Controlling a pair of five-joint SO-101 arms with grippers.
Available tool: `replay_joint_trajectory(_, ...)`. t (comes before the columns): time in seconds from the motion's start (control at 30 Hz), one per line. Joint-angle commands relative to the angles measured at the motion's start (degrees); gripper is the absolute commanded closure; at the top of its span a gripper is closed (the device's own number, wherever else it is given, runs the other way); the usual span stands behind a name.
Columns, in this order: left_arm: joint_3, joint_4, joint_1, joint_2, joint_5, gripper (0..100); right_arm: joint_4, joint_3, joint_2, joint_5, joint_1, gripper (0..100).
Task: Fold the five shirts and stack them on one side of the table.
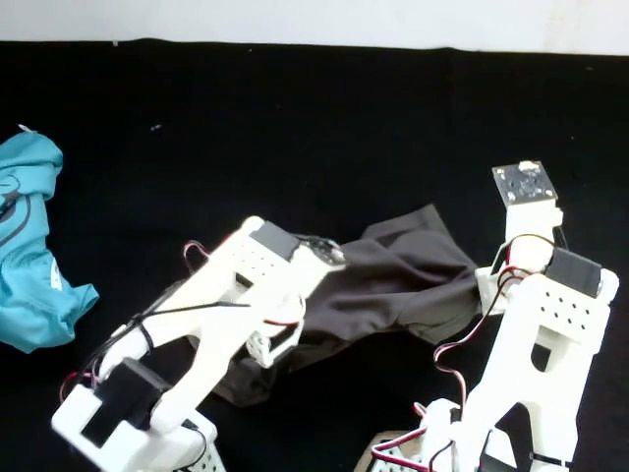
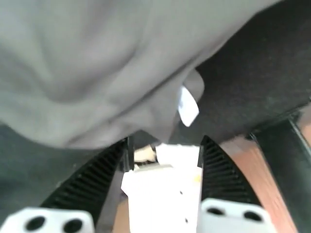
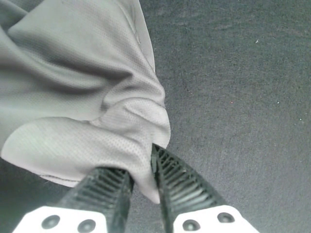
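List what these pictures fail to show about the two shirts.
Teal shirt: the high view's left edge cuts it off.
Grey shirt: high view, an arm covers its near part.
White tag: left wrist view, too blurred to read.
Right gripper: right wrist view, its jaws hide the pinched cloth edge.

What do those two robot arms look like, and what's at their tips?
The left arm and right arm are blocky white plastic with black motors and red, black and white wires. The left gripper and right gripper each end in two black ribbed fingers on white mounts.
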Motion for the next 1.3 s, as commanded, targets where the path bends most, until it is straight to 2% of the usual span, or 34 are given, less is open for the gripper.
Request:
replay_joint_trajectory(0.0,2.0,-4.6,0.4,2.3,0.4,78,-0.7,-0.1,-0.9,-0.4,-0.7,99.2)
replay_joint_trajectory(0.13,3.4,-10.6,0.0,9.1,0.4,78,-0.7,-0.1,-0.9,-0.4,-0.7,99.2)
replay_joint_trajectory(0.27,2.7,-12.1,0.1,14.3,0.4,79,-0.6,-0.1,-0.9,-0.4,-0.7,99.2)
replay_joint_trajectory(0.37,0.2,-10.7,0.4,14.0,0.4,88,-0.7,-0.1,-0.9,-0.4,-0.7,99.2)
replay_joint_trajectory(0.47,-3.9,-4.9,0.0,11.9,0.2,99,-0.7,-0.1,-0.9,-0.4,-0.7,99.2)
replay_joint_trajectory(0.5,-5.2,-2.5,0.0,11.0,0.2,99,-0.7,-0.1,-0.9,-0.4,-0.7,99.2)
replay_joint_trajectory(0.6,-8.9,3.2,0.0,7.0,0.1,98,-0.7,-0.1,-0.9,-0.4,-0.7,99.2)
replay_joint_trajectory(0.8,-11.5,6.3,0.0,-1.4,0.1,96,-0.7,-0.1,-0.9,-0.4,-0.7,99.2)
replay_joint_trajectory(0.93,-5.9,3.8,0.0,-1.5,0.0,85,-0.7,-0.1,-0.9,-0.4,-0.7,99.2)
replay_joint_trajectory(1.07,-0.9,-1.8,0.0,-1.5,0.0,85,-0.7,-0.1,-0.9,-0.4,-0.7,99.2)
replay_joint_trajectory(1.27,2.8,-2.3,0.0,-1.6,0.0,85,-0.6,-0.1,-0.9,-0.4,-0.7,99.2)
